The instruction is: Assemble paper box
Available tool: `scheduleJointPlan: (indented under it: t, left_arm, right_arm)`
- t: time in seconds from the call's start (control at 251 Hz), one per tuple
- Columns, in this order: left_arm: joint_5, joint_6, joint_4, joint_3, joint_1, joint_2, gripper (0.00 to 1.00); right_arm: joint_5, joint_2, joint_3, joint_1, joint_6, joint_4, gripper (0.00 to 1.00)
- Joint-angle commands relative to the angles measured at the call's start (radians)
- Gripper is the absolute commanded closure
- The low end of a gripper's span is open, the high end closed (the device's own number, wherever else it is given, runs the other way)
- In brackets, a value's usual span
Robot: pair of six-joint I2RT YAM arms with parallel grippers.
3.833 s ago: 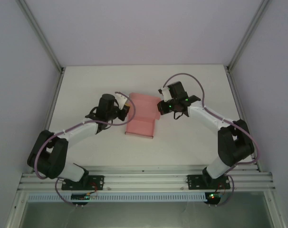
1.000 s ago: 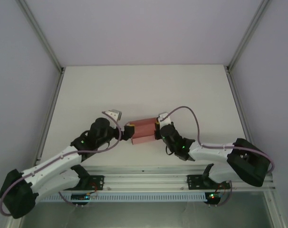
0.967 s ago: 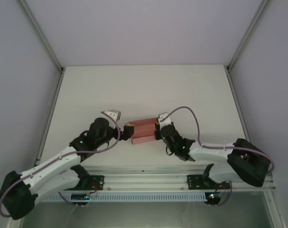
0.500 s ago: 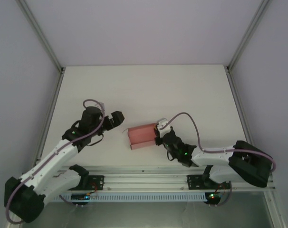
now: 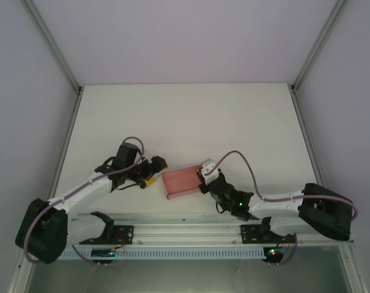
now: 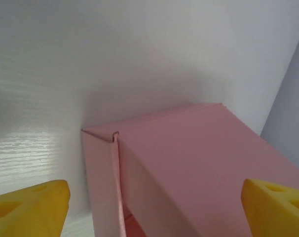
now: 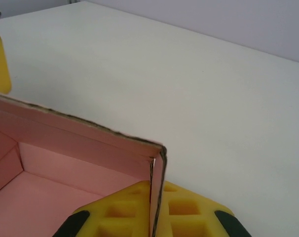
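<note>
The pink paper box (image 5: 182,182) sits near the table's front edge as a small folded rectangular box. My right gripper (image 5: 206,180) is shut on its right end wall; in the right wrist view its yellow fingers (image 7: 125,213) pinch that thin wall, with the paper box's pink inside (image 7: 51,187) open to the left. My left gripper (image 5: 153,171) stands open just left of the box. In the left wrist view its yellow fingertips (image 6: 31,205) sit far apart on either side of the paper box's closed end (image 6: 189,168), not touching it.
The white table (image 5: 185,116) stretches away behind the box. Grey enclosure walls stand on the left and right, and an aluminium rail (image 5: 185,229) carrying both arm bases runs along the near edge.
The box has slid nearer to the front edge and turned slightly. My left gripper, which had drawn back to the left, has come back to the box's left end.
</note>
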Motion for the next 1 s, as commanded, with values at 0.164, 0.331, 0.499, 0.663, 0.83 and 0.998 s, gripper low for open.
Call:
scheduleJointPlan:
  t: [0.164,0.331,0.499,0.663,0.83,0.998]
  left_arm:
    - [0.051,-0.016,0.128,-0.048,-0.048,0.064,0.33]
    - [0.035,-0.024,0.171,-0.094,-0.053,0.070,0.46]
    - [0.003,0.001,0.182,-0.111,-0.053,0.101,0.56]
    - [-0.007,0.033,0.199,-0.106,-0.051,0.159,0.64]
    - [-0.017,0.059,0.207,-0.091,-0.045,0.206,0.68]
    - [-0.033,0.117,0.198,-0.067,-0.037,0.234,0.70]
  right_arm:
    - [0.059,-0.023,-0.033,0.055,0.037,-0.135,0.87]
    - [0.070,-0.035,-0.034,0.075,0.098,-0.213,0.83]
    - [0.069,-0.097,-0.040,0.086,0.156,-0.311,0.72]
    - [0.061,-0.260,-0.043,0.083,0.288,-0.515,0.58]
    - [0.013,-0.507,-0.062,0.045,0.389,-0.743,0.37]
    - [-0.148,-0.732,-0.062,-0.047,0.452,-0.950,0.25]
